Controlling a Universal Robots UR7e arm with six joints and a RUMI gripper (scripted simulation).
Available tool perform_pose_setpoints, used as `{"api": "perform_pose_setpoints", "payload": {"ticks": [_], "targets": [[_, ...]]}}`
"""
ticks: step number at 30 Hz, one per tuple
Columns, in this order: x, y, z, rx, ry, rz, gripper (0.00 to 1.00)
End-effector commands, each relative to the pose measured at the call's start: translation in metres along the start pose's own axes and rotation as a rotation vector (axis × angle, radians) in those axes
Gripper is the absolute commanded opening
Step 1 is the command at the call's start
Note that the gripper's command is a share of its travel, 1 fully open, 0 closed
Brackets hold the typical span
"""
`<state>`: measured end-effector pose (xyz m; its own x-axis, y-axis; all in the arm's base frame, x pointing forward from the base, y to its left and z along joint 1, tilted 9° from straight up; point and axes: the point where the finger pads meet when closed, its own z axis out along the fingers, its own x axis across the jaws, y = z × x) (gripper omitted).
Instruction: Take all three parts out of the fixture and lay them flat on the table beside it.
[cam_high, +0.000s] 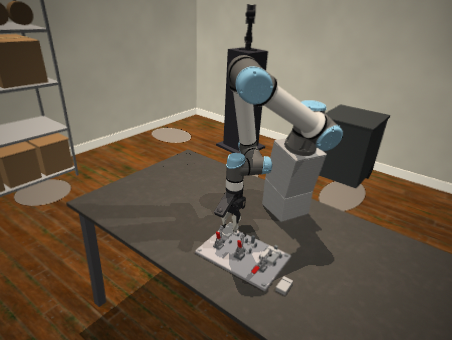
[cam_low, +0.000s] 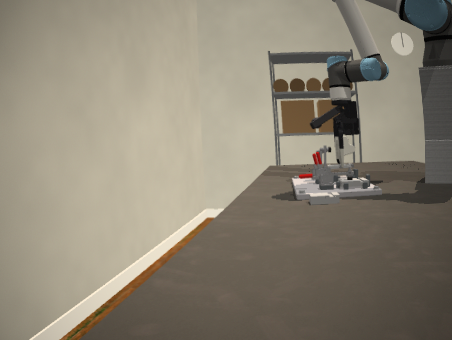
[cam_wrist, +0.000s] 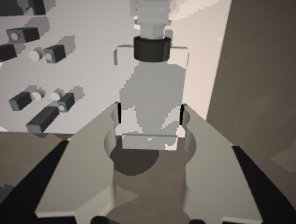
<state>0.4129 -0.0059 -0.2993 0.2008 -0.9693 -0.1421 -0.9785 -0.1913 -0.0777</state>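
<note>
My gripper (cam_high: 231, 227) (cam_low: 340, 162) (cam_wrist: 150, 104) is shut on a pale grey block-shaped part (cam_high: 227, 230) (cam_wrist: 151, 82), over the left end of the fixture plate (cam_high: 207, 251) (cam_low: 362, 192) (cam_wrist: 97, 20). In the wrist view the part sits between both fingertips; it looks slightly raised, its exact height unclear. A second part (cam_high: 284, 285) (cam_low: 324, 199) lies flat on the table beside the plate's right end. A third part (cam_high: 273, 256) (cam_low: 354, 183) sits in the right nest, its clamp's red handle (cam_high: 255, 269) (cam_low: 305, 176) lying down. The middle nest's locating blocks (cam_high: 251, 244) hold no part.
The left clamp's red handle (cam_high: 218, 235) and the middle clamp's red handle (cam_high: 239, 244) stand upright. A clamp arm's black tip (cam_wrist: 152, 49) overlaps the held part in the wrist view. The robot's grey pedestal (cam_high: 287, 197) stands behind the fixture.
</note>
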Motion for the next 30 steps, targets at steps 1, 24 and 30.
{"api": "perform_pose_setpoints", "payload": {"ticks": [1, 24, 30], "targets": [[-0.001, 0.002, -0.006, -0.002, -0.002, 0.001, 0.00], [-0.001, 0.005, -0.023, -0.002, -0.002, 0.002, 0.00], [0.000, 0.009, -0.037, -0.002, -0.002, 0.002, 0.00]]}}
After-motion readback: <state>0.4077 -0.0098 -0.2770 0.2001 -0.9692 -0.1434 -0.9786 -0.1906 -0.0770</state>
